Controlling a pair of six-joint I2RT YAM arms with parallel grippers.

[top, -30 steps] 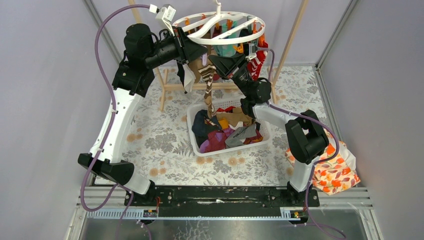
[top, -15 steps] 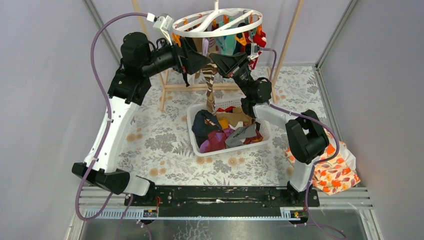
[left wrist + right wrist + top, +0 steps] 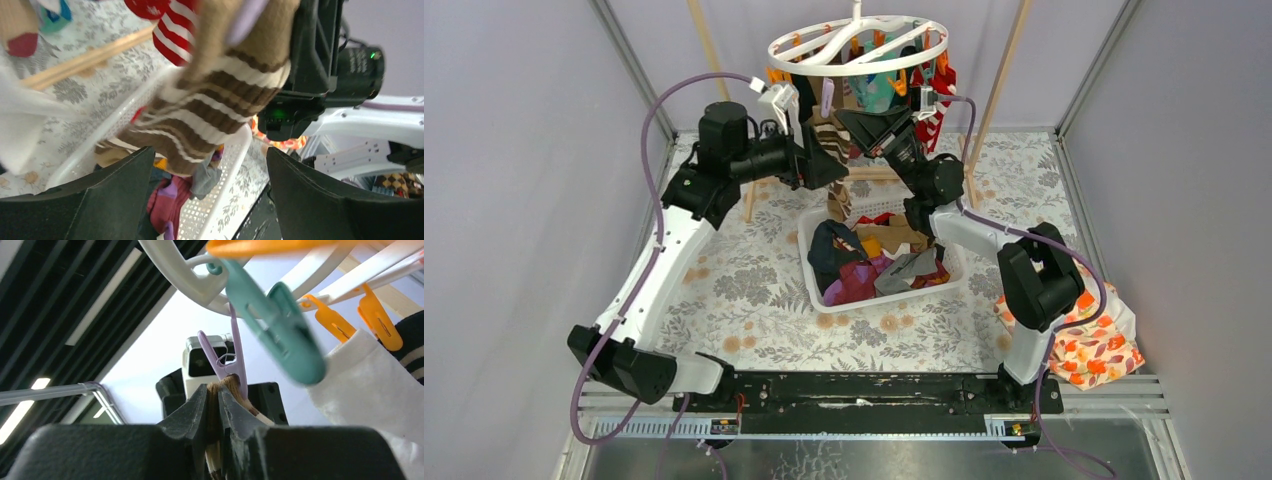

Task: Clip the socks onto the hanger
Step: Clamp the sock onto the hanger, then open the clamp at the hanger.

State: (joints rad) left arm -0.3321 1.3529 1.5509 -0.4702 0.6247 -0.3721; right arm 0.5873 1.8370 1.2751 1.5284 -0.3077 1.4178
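Observation:
The white ring hanger point(image 3: 857, 45) hangs at the top, with several socks on its clips. A brown-and-cream striped sock point(image 3: 835, 150) dangles from a lilac clip point(image 3: 235, 360), which pinches its top edge. My right gripper point(image 3: 215, 390) is shut on that same edge just below the clip. My left gripper point(image 3: 829, 168) is open, lower down, with the sock point(image 3: 215, 115) hanging loose between its fingers. More socks point(image 3: 874, 265) lie in the white basket point(image 3: 819, 300) underneath.
Teal point(image 3: 280, 330) and orange clips point(image 3: 330, 322) hang beside a clipped white sock point(image 3: 370, 385). A red-and-white striped sock point(image 3: 172, 35) hangs behind. The wooden rack's crossbar point(image 3: 764, 175) runs behind the left arm. A floral cloth bag point(image 3: 1094, 345) sits at the right.
My left gripper has opened wide and drawn back down, away from the hanger. The striped sock now hangs from the lilac clip. The right gripper stayed at the sock's top.

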